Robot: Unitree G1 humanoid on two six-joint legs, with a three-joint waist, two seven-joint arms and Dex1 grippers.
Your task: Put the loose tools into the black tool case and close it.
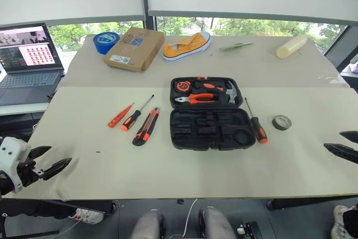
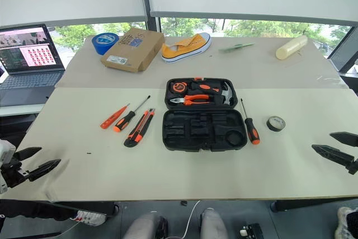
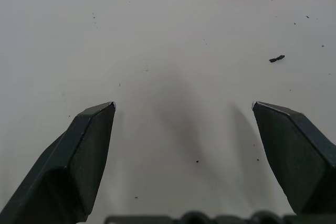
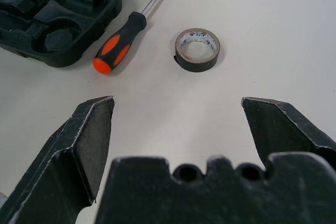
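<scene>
While both arms are hanging low at the near table corners, nothing is being held.
Left gripper: hovering over the near left edge of the table, fingers spread wide, gripping nothing, well apart from the tools.
Right gripper: hovering at the near right edge, fingers standing wide apart, empty, pointing toward the small dark tape roll.
Black tool case: lying open mid-table, near half showing bare recesses, far half holding the orange-handled pliers and hammer.
Slim orange screwdriver: lying left of the case, leftmost of three.
Black-and-orange screwdriver: lying just beside the slim one, on its right.
Folding utility knife: lying between that screwdriver and the case.
Second black-and-orange screwdriver: lying just beside the case's right edge, tip pointing away.
Small dark tape roll: sitting flat, right of that screwdriver, apart from it.
Far side: blue tape roll, cardboard box, yellow sneaker, laptop sitting off to the left.
</scene>
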